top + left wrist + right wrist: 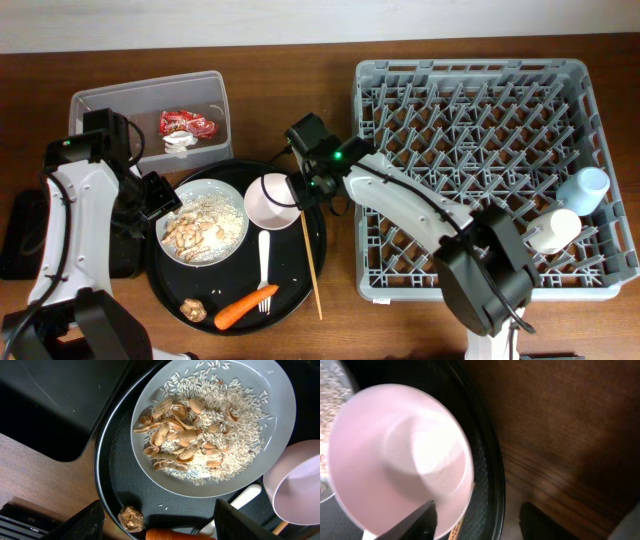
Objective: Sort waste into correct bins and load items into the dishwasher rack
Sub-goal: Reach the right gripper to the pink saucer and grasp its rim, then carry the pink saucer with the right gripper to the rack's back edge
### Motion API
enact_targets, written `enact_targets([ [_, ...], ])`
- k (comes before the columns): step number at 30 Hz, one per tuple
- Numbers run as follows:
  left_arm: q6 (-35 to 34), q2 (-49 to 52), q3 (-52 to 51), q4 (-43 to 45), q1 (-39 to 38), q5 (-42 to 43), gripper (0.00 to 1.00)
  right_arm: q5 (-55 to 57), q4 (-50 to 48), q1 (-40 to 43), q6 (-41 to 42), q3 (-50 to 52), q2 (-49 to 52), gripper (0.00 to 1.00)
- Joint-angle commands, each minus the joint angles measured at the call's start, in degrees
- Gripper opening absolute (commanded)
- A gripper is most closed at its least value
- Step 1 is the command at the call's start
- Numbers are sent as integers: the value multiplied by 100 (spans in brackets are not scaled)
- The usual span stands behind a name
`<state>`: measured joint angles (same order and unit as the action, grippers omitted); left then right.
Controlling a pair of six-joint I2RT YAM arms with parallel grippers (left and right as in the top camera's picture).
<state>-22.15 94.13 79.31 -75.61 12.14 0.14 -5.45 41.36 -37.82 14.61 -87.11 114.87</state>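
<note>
A white plate (236,199) of beige rice and shell scraps (200,430) lies on the round black tray (300,290). My left gripper (160,527) hangs open beside the plate's left edge, with a brown scrap lump (131,519) and the orange carrot (175,535) on the tray below and ahead of it. My right gripper (477,522) stands open astride the right rim of the pale pink bowl (395,460), one finger over the bowl's inside and the other past the tray's rim. A white fork (264,260) and a chopstick (311,265) lie on the tray.
The clear tub (100,100) at the back left holds a red wrapper (187,124) and a white wrapper (178,146). A shallow black tray (18,235) lies at the far left. The grey rack (480,160) on the right holds a blue cup (585,188) and a cream cup (555,230).
</note>
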Motion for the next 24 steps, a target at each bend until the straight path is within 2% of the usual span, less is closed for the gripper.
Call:
enact_targets([
  [1, -74, -90, 24, 9, 2, -39, 69, -57, -50, -31, 203, -33, 205, 52],
  [4, -72, -90, 24, 4, 2, -39, 69, -144, -87, -79, 227, -33, 330, 49],
  [9, -72, -90, 24, 4, 2, -39, 69, -160, -177, -155, 227, -33, 372, 34],
  [13, -72, -90, 24, 0, 2, -39, 70, -162, -170, -155, 245, -28, 389, 31],
  [17, -72, -90, 24, 4, 2, -39, 69, -162, -151, -155, 439, -26, 450, 21],
  [20, -70, -90, 24, 4, 2, -42, 69, -162, -133, -155, 437, -26, 457, 17],
  [23, -70, -90, 24, 11, 2, -39, 69, -162, -131, -155, 437, -35, 448, 4],
  [24, -70, -90, 24, 9, 2, -42, 69, -157, -109, -146, 433, -68, 372, 4],
])
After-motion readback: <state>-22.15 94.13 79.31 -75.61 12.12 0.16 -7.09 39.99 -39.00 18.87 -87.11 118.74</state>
